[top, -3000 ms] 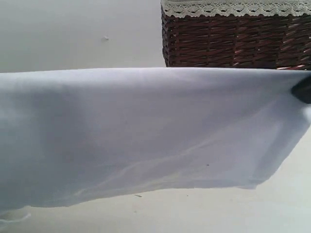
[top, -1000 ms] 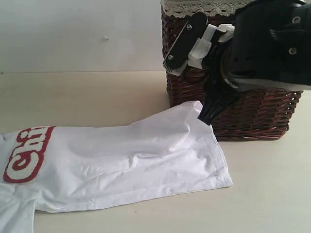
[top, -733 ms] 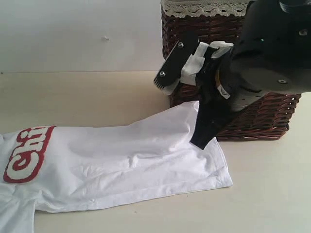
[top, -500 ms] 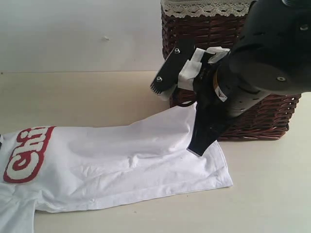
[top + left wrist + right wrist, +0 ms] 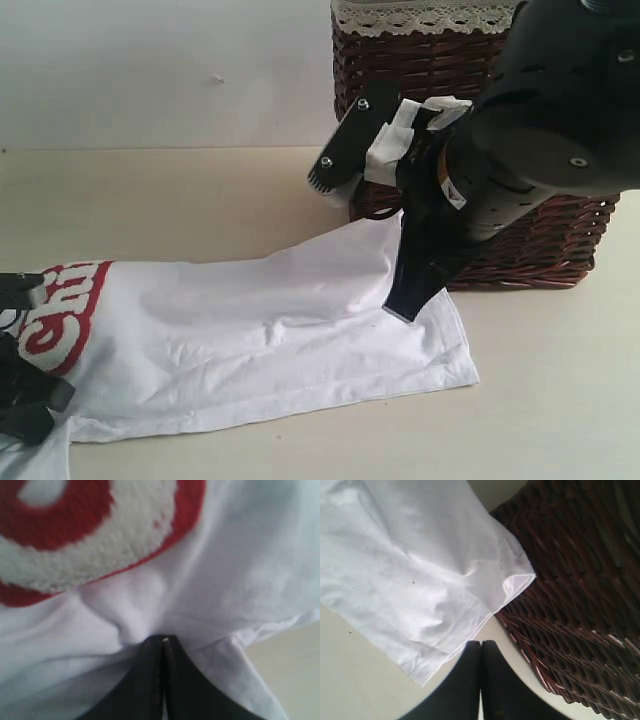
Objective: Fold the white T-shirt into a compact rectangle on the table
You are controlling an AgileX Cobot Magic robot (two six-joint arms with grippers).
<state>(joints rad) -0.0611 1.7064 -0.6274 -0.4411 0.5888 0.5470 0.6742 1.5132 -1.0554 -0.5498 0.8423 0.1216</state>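
Exterior view shows the shirt point(image 5: 270, 320) lying flat on the table point(image 5: 200, 190), with one corner against the basket point(image 5: 540, 250). The left gripper point(image 5: 162, 642) has its jaws together, pinching a puckered fold beside the red letters point(image 5: 75, 540). The right gripper point(image 5: 481, 647) has its jaws together on nothing, just beside the shirt.

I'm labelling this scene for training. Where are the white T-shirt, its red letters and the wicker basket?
white T-shirt point(image 5: 260, 330), exterior view, middle of the shirt's body.
red letters point(image 5: 80, 295), exterior view, on the chest print.
wicker basket point(image 5: 440, 60), exterior view, woven front wall.
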